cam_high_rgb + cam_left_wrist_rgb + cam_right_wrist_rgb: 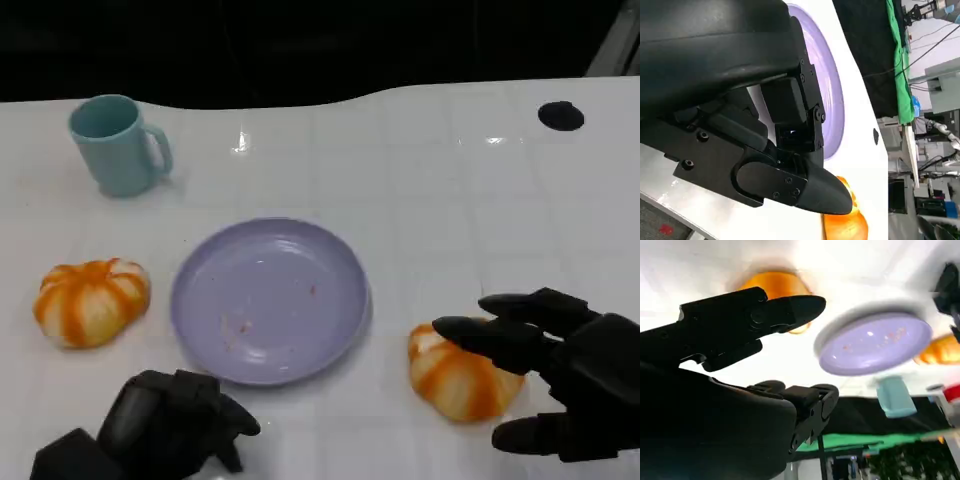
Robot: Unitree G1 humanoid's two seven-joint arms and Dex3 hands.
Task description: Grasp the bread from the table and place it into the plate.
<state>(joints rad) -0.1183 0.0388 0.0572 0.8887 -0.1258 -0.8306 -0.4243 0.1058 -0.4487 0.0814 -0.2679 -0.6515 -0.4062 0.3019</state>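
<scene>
right hand (560, 385) fingers (490, 335) spread wide over orange-white striped bread roll (455, 380), not yet closed; roll sits on white surface (450, 170) just beside round lilac plate (268, 298). you lower, wrap evenly, squeeze gently. left hand (165, 425) curled, holding nothing.

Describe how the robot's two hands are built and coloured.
Both are matte black. The left hand has a rounded, blocky shell with small round screws on its finger links. The right hand has long, tapering fingers with smooth rounded tips and a bulky black palm housing.
</scene>
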